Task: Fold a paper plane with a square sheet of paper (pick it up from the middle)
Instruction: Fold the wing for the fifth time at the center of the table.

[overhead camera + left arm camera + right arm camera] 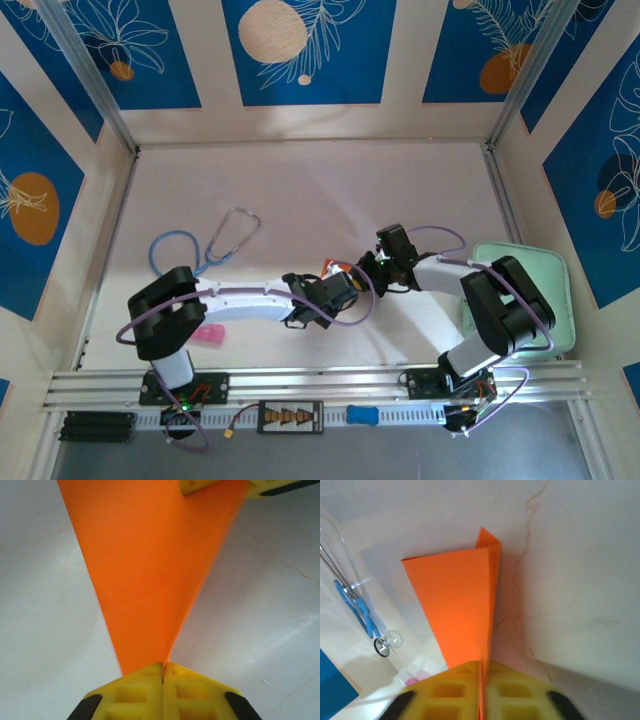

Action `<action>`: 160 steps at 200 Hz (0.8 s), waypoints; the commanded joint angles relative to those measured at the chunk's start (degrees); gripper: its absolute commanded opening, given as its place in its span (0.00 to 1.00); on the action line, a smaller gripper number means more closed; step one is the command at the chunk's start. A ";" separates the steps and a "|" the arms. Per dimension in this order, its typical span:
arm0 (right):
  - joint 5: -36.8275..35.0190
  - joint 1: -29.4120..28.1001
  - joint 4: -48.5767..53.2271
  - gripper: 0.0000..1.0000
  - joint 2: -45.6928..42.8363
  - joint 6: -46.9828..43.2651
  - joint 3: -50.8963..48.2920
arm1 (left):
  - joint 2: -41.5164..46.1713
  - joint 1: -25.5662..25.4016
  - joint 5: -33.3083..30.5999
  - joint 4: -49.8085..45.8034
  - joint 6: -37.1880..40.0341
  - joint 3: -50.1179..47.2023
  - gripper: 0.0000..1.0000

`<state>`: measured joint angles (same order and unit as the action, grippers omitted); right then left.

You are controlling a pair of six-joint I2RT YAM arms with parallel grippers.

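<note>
Folding looks near its end: the paper plane (150,570), a slim orange wedge, hangs between both arms over the middle of the table (300,190); the left gripper (162,666) is pressed together on its narrow tip; the right gripper (481,664) pinches a narrow part; the next move, I judge, calls for a gentle release that neither tears nor unfolds it; a stethoscope (215,240) lies at ten o'clock, a green tray (562,300) at three; white tabletop, blue leaf-print walls (340,60).
</note>
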<state>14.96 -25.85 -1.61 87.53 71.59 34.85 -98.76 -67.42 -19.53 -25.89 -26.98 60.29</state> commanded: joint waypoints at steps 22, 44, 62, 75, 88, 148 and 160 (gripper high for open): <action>-2.60 2.18 8.26 0.43 -7.13 -7.05 -0.06 | 1.07 1.43 5.81 6.02 -3.67 -4.13 0.03; -3.61 4.34 10.88 0.48 -11.77 -9.23 -1.13 | 1.89 2.67 9.33 9.97 -4.60 -6.29 0.01; -4.38 5.61 12.73 0.48 -15.02 -10.47 -1.61 | 2.60 3.50 11.41 12.53 -4.90 -7.87 0.00; -4.59 6.09 13.41 0.48 -16.64 -11.06 -1.96 | 3.00 4.25 13.22 14.57 -5.25 -9.14 0.00; -4.74 6.30 13.60 0.48 -17.66 -11.26 -2.23 | 3.29 5.04 14.97 16.32 -5.77 -10.35 0.00; -2.76 5.69 10.56 0.46 -18.62 -11.76 -4.30 | 5.40 7.03 19.44 23.70 -6.40 -14.79 0.00; -2.36 5.60 10.34 0.47 -18.49 -11.49 -4.52 | 5.80 7.28 19.63 24.89 -6.35 -15.64 0.00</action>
<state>10.92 -19.81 9.65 69.89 61.04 31.27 -94.85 -60.97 -2.85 -5.45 -32.71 46.52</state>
